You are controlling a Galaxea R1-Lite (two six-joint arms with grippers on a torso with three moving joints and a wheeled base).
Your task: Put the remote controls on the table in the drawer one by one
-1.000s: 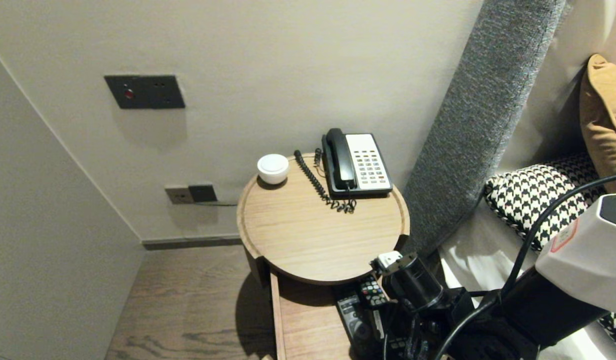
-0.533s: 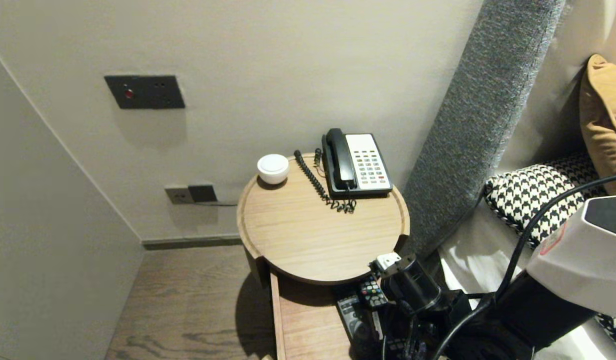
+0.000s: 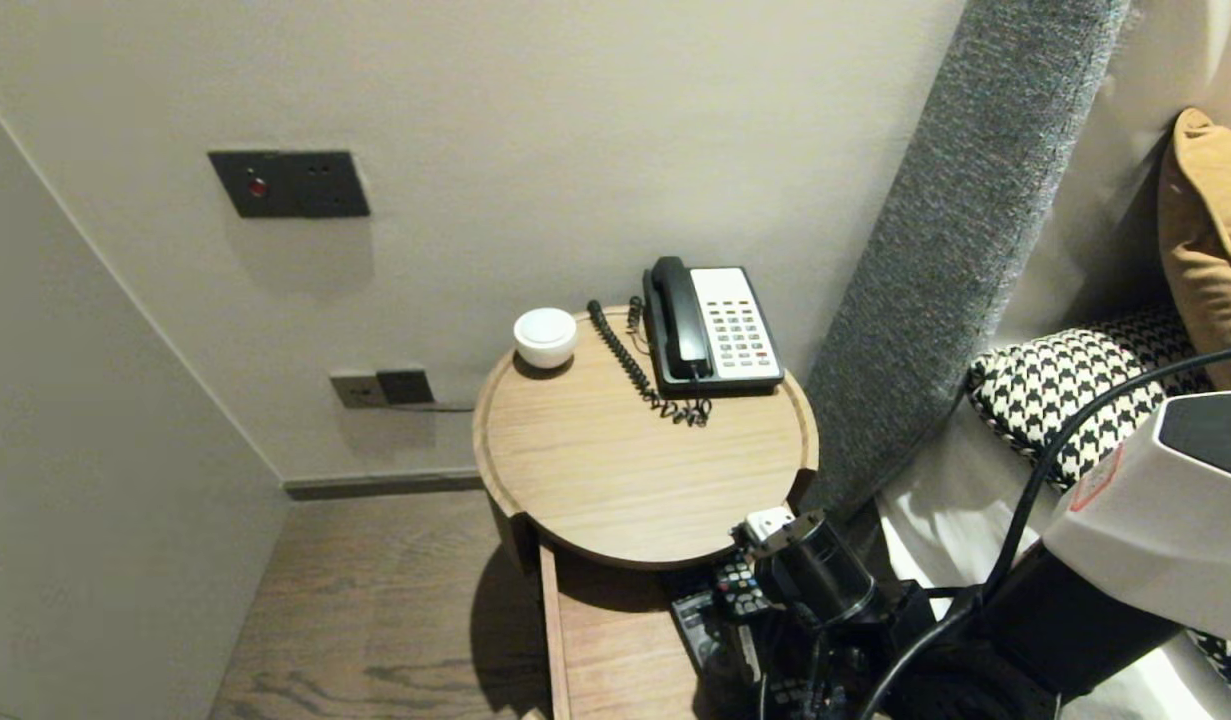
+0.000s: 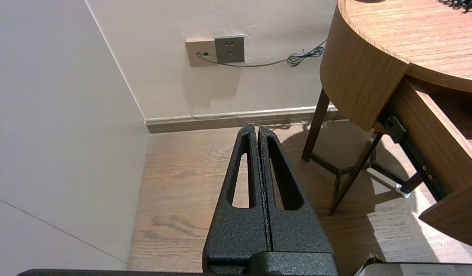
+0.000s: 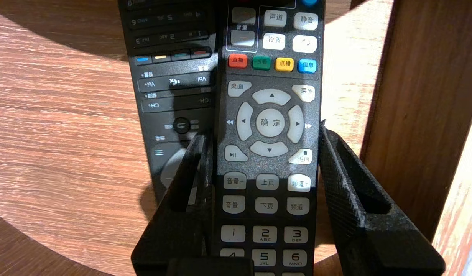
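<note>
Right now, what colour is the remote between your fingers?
Remote: dark grey, pale buttons; clearest in right wrist view.

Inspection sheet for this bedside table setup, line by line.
Surface: round wooden table, drawer pulled open beneath it.
Job's things: grey remote, partly over a black remote in the drawer.
Clutter: phone and white dish at the table's back.
Grippers: right gripper closed on the grey remote's sides; left gripper shut, parked over the floor.
Cables: coiled phone cord on the table; robot cable by the pillow; thin wire from the wall socket.
Surroundings: switch panel, grey headboard.
</note>
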